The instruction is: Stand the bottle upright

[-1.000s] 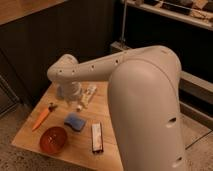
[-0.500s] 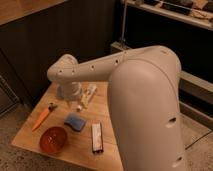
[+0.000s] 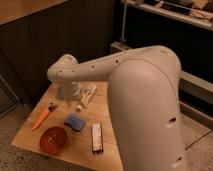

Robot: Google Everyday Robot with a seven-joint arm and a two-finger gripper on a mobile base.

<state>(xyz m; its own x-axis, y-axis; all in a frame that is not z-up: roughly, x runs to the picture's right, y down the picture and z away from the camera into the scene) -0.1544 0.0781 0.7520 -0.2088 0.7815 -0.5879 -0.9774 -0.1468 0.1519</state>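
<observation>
Over the far left part of the table (image 3: pixel 80 153), my gripper (image 3: pixel 71 97) hangs off the wrist, well clear of the wood. The wrist housing covers it from this angle, so I cannot tell whether it is parted, closed, or clamped on anything. Just right of it lies the bottle (image 3: pixel 89 95), white and slender, flat on its side. It slants with one end toward the far edge and the other toward the near left. Which end is the cap I can't say for sure, though the near end looks narrower. Whether the gripper touches the bottle I can't tell, though they read as right beside each other. Near-left of the gripper is a carrot (image 3: pixel 42 116). Nearer still are a blue sponge (image 3: pixel 75 121), a red bowl (image 3: pixel 53 139) and a black-and-white bar (image 3: pixel 96 136), all apart from the bottle. My upper arm (image 3: pixel 145 100) fills the right side of the view and hides that part of the table. Step in hand, as I judge it: approach and lining up for the grasp, since the bottle is not yet lifted or tipped. Next move calls for getting across the bottle's narrow width, probably toward one end, closing firmly, then rotating it up. After that it should go down on its base on bare wood. Room is tight on the near side with the sponge, so I'd keep the swing toward the far edge.
</observation>
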